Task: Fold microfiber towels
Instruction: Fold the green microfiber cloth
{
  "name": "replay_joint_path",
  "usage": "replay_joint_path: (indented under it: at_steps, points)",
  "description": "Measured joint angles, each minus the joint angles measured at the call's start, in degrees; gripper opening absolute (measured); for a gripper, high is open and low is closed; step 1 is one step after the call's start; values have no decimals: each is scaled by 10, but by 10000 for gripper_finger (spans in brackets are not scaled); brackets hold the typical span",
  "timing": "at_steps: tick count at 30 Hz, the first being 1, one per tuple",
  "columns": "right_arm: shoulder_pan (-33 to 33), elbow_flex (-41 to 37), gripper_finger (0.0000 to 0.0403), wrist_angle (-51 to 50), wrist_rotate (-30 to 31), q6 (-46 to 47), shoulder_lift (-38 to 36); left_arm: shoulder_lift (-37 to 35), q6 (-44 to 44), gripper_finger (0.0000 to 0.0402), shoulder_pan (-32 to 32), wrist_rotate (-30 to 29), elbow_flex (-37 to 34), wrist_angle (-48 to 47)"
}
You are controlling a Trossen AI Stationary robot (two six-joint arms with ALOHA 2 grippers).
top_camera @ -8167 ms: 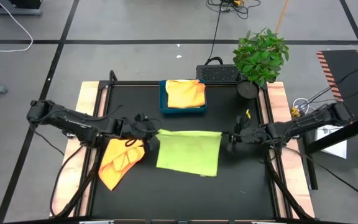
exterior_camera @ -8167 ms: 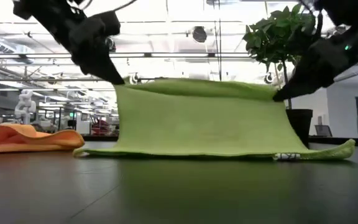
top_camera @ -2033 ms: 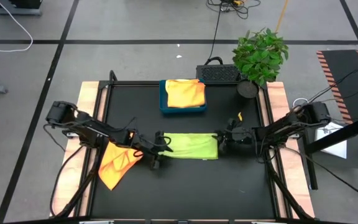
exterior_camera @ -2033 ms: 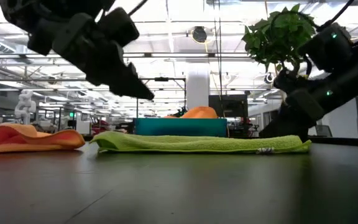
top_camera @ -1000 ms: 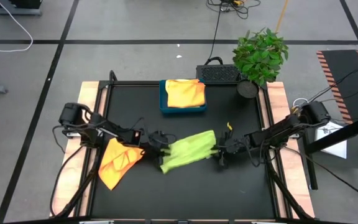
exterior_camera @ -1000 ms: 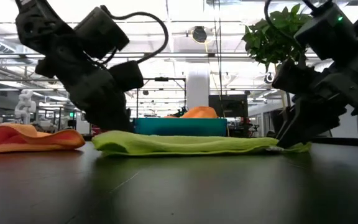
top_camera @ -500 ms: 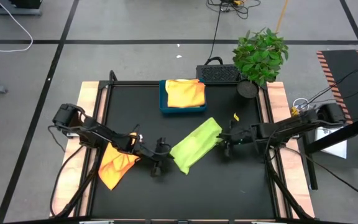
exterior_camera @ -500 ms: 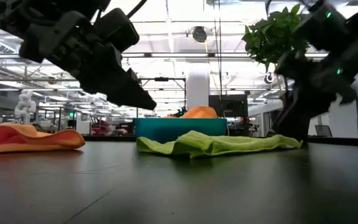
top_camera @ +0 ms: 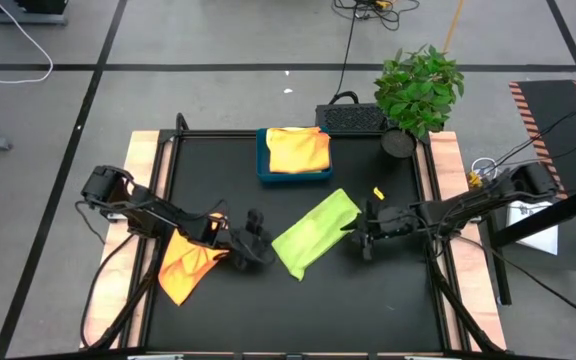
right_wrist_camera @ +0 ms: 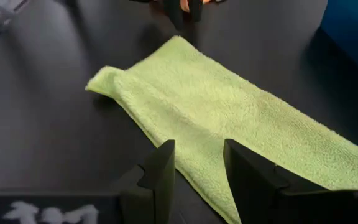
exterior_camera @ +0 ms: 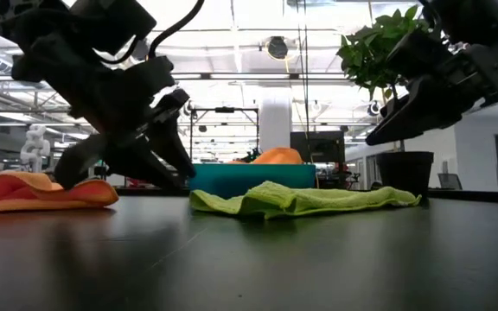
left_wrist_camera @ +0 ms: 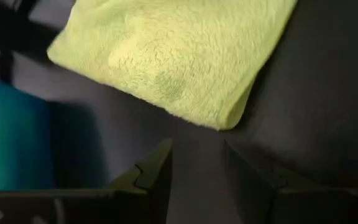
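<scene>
The lime green towel lies as a long folded strip, set diagonally near the middle of the counter, one end toward the blue tray at the far edge and the other toward the near edge. Neither arm holds it. The left end effector sits low over the counter just beside the strip's nearer end, its fingers parted narrowly with only bare counter between them in the left wrist view. The right end effector hangs just beside the strip's farther end, lifted clear of the cloth, with its fingers also a little apart and empty.

An orange towel lies crumpled toward the left edge, and another orange towel rests folded in the tray. A potted plant stands at the far right corner.

The step in hand looks like the second fold of the green strip, end over end. Next, one end effector probably needs to drop onto a short end, pinch both layers together, and carry them across to the other end, keeping the edges aligned. The skewed lie may call for squaring the strip first.
</scene>
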Motion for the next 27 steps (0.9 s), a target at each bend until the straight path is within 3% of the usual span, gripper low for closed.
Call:
replay_joint_path:
  at_steps: [14, 21, 27]
  points:
    - [-2, 0, 130, 50, 29, -31, 17, 0, 261, 145, 28, 23, 0, -5]
    - [-2, 0, 130, 75, 29, -40, 17, 4, 339, 145, 32, 55, 0, 24]
    - [-2, 1, 130, 91, 29, -40, 17, 65, 373, 145, 27, 55, 29, 34]
